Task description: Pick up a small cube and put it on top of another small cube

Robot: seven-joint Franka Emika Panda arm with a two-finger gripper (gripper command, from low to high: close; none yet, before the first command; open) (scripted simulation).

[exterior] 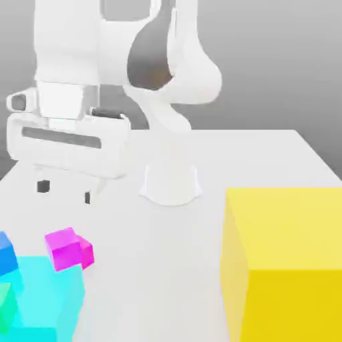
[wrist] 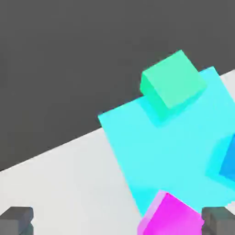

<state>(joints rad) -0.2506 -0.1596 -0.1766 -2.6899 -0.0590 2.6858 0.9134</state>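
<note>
The small cube [exterior: 67, 248] is bright magenta and rests on top of a big cyan cube [exterior: 41, 300], at its corner. In the hand view the small cube [wrist: 170, 216] lies close to one fingertip [wrist: 219, 221], on top of the cyan cube [wrist: 170, 151]. My gripper [exterior: 65, 192] hangs above the table, behind the small cube and higher than it in the exterior view. It is open, with nothing between the fingers. The gripper [wrist: 117, 222] shows its two dark fingertips wide apart in the hand view.
A small blue cube [exterior: 7, 252] and a green cube [exterior: 5, 302] sit at the cyan cube on the exterior view's left; the green cube [wrist: 173, 85] lies on top of it. A large yellow cube [exterior: 287, 267] stands at the right. The arm's white base [exterior: 170, 184] stands mid-table.
</note>
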